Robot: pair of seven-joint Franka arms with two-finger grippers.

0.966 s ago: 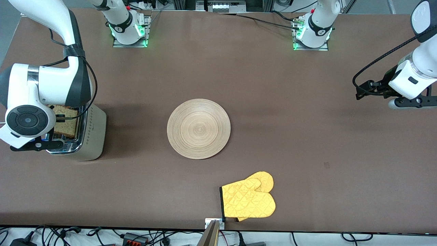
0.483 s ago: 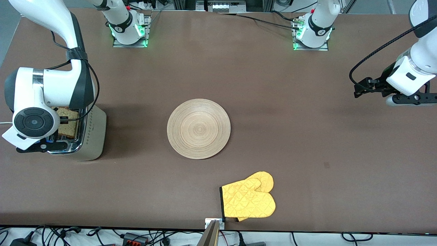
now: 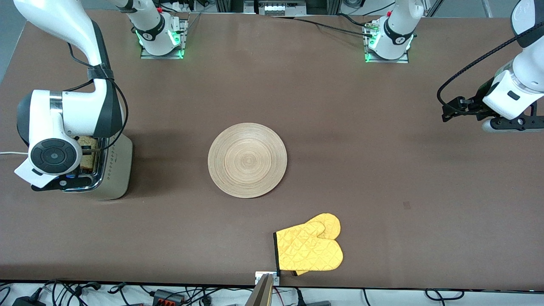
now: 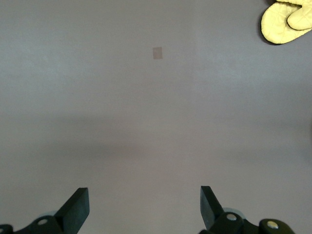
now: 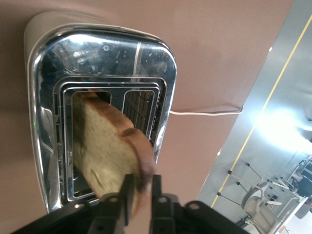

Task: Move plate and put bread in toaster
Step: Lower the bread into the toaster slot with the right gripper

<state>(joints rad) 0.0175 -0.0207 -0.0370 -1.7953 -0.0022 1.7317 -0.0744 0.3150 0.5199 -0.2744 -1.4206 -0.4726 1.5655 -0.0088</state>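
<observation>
I see the pale ringed plate (image 3: 247, 160) mid-table and the chrome-topped toaster (image 3: 112, 168) at the right arm's end. My right gripper (image 5: 141, 191) is letting go of the brown-crusted bread (image 5: 109, 148), half inside a slot. My left gripper (image 4: 144, 207) waits, fingers spread, holding nothing.

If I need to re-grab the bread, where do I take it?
By its top crust edge, from straight above. The bread stands upright in a slot of the toaster, only its upper part exposed, where the right gripper already straddles it.
</observation>
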